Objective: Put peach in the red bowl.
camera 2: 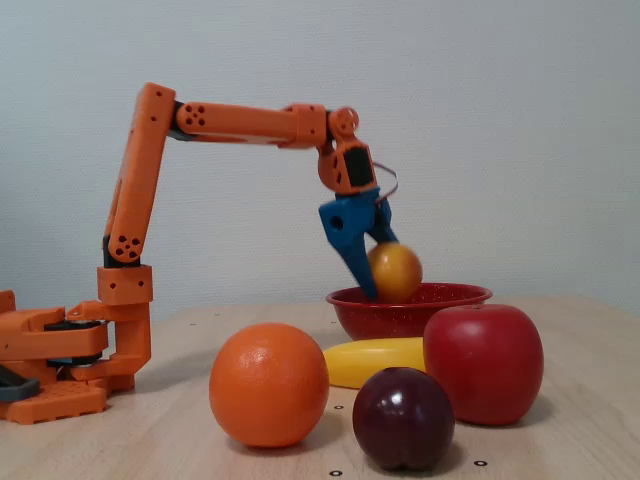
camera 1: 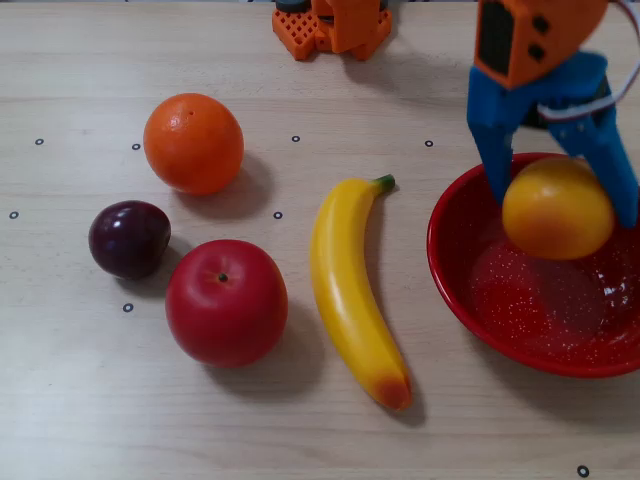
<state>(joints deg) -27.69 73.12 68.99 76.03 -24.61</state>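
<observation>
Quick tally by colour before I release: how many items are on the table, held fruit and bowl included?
Red: 2, the apple and the red bowl
Orange: 1, the orange
Yellow: 1, the banana
Yellow-orange: 1, the peach, held in the jaws over the bowl
Dark purple: 1, the plum
Total: 6
</observation>
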